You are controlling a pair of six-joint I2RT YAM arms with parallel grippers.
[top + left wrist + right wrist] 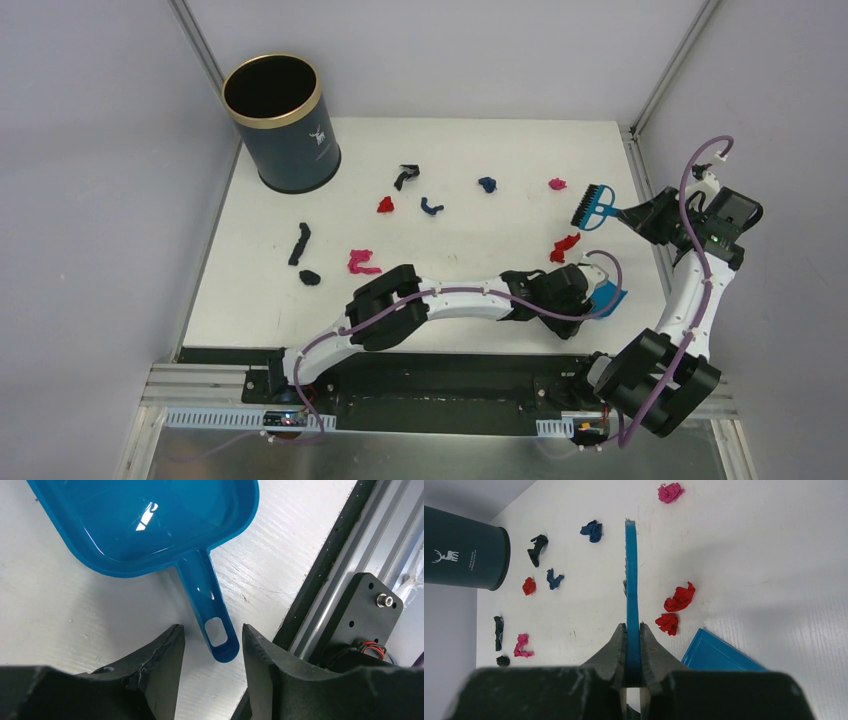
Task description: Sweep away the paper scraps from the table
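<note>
Bin (280, 122) at far-left corner, inside too dark to read. Paper scraps (362, 262) lay scattered across table (470, 240), none gathered: sweeping not begun. Left claw (212, 635) released, fingers astride dustpan (150, 525) handle, gaps either side, no grasp. Dustpan mostly hidden under arm from above. Right claw (633, 630) clenched on brush (631, 570); bristles edge-on in wrist view, barely visible.

A robot lab cell: bare white table (470, 240) boxed by plain grey walls (100, 150), metal frame rail (390, 520) just beside the left claw (212, 632).
</note>
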